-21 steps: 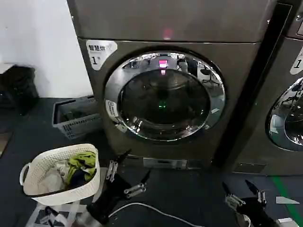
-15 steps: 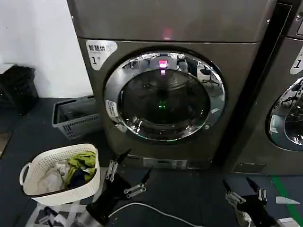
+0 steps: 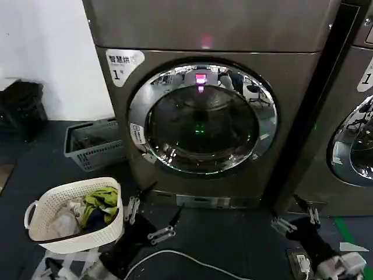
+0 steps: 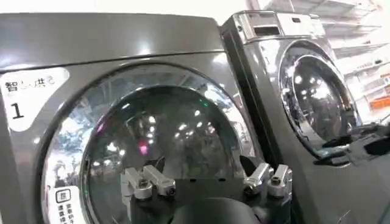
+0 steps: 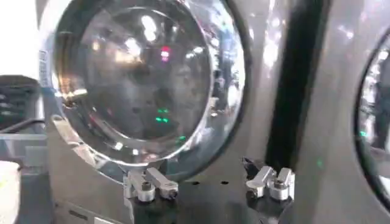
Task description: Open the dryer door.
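Directly ahead of and above both grippers, the dryer door (image 3: 202, 119) sits shut. Left gripper (image 3: 152, 212) and right gripper (image 3: 296, 213) hover low, fingers spread. Beside the left gripper, a white laundry basket (image 3: 41, 207) holds crumpled clothes (image 3: 98, 204); farther off, a grey crate (image 3: 92, 144).
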Motion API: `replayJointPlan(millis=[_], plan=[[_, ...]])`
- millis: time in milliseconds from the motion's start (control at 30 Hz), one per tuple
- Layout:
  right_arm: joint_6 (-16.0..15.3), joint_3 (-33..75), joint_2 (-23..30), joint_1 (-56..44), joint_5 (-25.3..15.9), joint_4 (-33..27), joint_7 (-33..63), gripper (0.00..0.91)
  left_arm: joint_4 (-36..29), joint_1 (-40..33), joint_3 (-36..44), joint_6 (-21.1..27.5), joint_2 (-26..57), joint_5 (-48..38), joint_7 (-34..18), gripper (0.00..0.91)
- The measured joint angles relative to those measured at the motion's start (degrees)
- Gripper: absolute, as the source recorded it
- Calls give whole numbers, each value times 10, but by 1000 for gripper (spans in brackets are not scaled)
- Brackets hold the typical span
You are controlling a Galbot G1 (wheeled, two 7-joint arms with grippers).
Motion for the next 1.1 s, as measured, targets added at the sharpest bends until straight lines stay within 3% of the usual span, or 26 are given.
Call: replayJointPlan(millis=[300, 467, 1100], plan=[[19, -78, -58, 120, 47, -65, -37, 907, -10, 25, 5, -8, -24, 20, 2, 907], [20, -134, -78, 186, 48, -93, -45, 907, -11, 34, 3, -8, -24, 21, 3, 907], [45, -328, -70, 410, 49, -202, -55, 907, -12, 42, 2, -16, -42, 34, 3, 907]])
